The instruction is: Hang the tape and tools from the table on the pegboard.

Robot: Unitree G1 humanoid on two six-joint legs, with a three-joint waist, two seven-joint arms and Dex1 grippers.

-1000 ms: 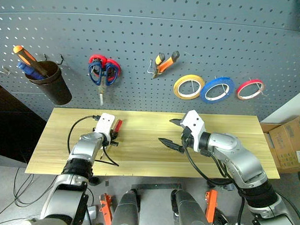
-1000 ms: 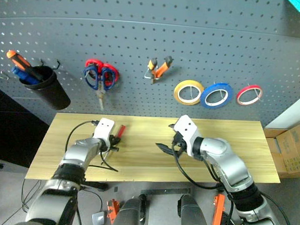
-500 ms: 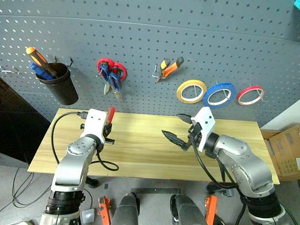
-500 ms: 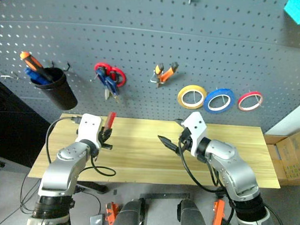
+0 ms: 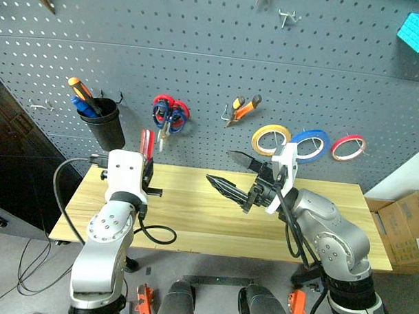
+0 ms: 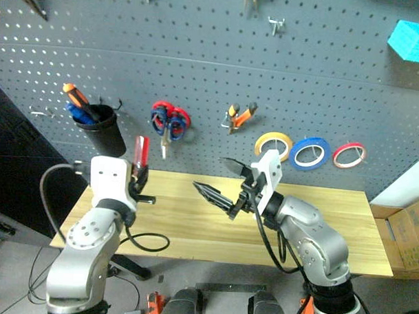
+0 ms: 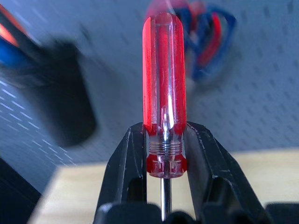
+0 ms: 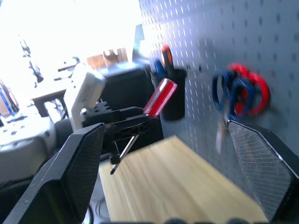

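Starting at the left end of the pegboard [image 5: 213,54], I see a black cup [image 5: 106,128] hanging there with an orange-handled screwdriver [image 5: 81,90] and something blue standing in it. Just below and to the right of the cup, my left gripper [image 7: 163,154] is raised over the table's [image 5: 193,218] left end, near the back edge, its fingers [image 7: 126,163] clenched on a red-handled screwdriver [image 7: 163,93]. The clear red handle stands upright above the fingers, and the thin steel shaft runs down between them (the left wrist view shows this plainly).

On the board to the right of the cup hang two pairs of scissors together, the red-handled scissors [image 5: 179,109] and the dark blue scissors [image 5: 163,116], blades pointing down. Further right the pliers [image 5: 242,108] with orange-and-black handles hang tilted on a hook.

My right gripper [image 5: 228,173] is lifted above the middle of the table, pointing left and toward the board, its two black fingers spread wide and grasping nothing.

Beyond it, three rolls hang in a row on the board above the table's right half: a yellow roll [image 5: 270,138], the blue tape [image 5: 310,145] and a thin red roll [image 5: 348,147]. A cardboard box [image 5: 405,222] sits past the table's right end.
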